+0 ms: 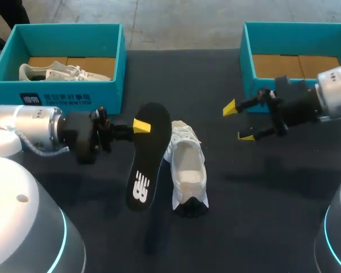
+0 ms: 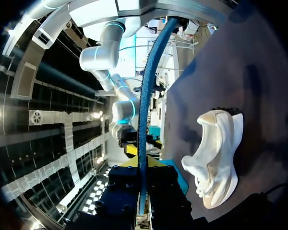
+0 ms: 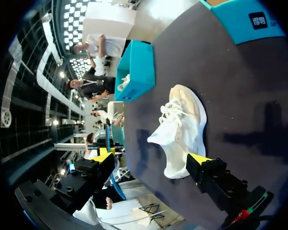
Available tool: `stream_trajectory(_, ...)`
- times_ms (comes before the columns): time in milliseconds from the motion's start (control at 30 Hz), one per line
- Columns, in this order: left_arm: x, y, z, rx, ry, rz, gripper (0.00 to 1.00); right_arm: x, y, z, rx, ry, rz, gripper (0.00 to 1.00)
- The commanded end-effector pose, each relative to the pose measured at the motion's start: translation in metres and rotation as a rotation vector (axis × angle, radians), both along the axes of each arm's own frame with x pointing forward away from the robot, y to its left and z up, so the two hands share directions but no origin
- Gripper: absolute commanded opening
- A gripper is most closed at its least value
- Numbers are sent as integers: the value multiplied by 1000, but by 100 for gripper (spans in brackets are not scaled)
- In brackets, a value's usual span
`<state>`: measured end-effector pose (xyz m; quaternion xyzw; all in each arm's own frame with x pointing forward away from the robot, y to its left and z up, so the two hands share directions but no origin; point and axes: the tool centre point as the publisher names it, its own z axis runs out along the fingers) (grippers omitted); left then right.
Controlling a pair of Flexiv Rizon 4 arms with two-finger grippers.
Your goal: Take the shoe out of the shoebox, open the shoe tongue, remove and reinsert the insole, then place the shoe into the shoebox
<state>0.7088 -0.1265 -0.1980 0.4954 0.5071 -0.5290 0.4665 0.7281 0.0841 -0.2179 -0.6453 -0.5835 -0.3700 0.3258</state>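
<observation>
Black insole (image 1: 149, 156) in left hand (image 1: 140, 126) hangs beside shoe (image 1: 188, 168), right hand (image 1: 238, 122) apart.

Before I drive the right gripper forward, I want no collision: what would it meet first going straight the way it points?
Probably the white sneaker, lying ahead of the open right gripper, before the black insole in the left gripper. Its height is unclear, so it might pass above.

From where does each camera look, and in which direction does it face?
Head: above and behind the robot, looking down on the table; left arm and right arm enter from the sides.
Left wrist: on that arm, looking along the insole clamped edge-on in the left pincer.
Right wrist: on that arm, looking past the open right pincer across the table.
Shared: all three show the white shoe.
</observation>
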Motion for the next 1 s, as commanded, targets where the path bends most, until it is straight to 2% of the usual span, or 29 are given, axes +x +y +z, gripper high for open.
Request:
stream_trajectory(33,-18,1,-4,19,17,4,0,-14,-26,24,-79,0,9,100)
stream_trajectory(333,-48,-15,-25,42,87,-28,0,-37,-67,43,-170,10,12,100)
stream_trajectory(600,-72,-34,-43,39,173,-40,0,-54,-107,50,-237,19,-9,100)
stream_trajectory(767,-83,-43,-48,40,228,-37,0,-61,-116,53,-245,35,-9,100)
stream_trajectory(1000,-84,-44,-48,55,226,-36,0,-61,-116,53,-245,35,-9,100)
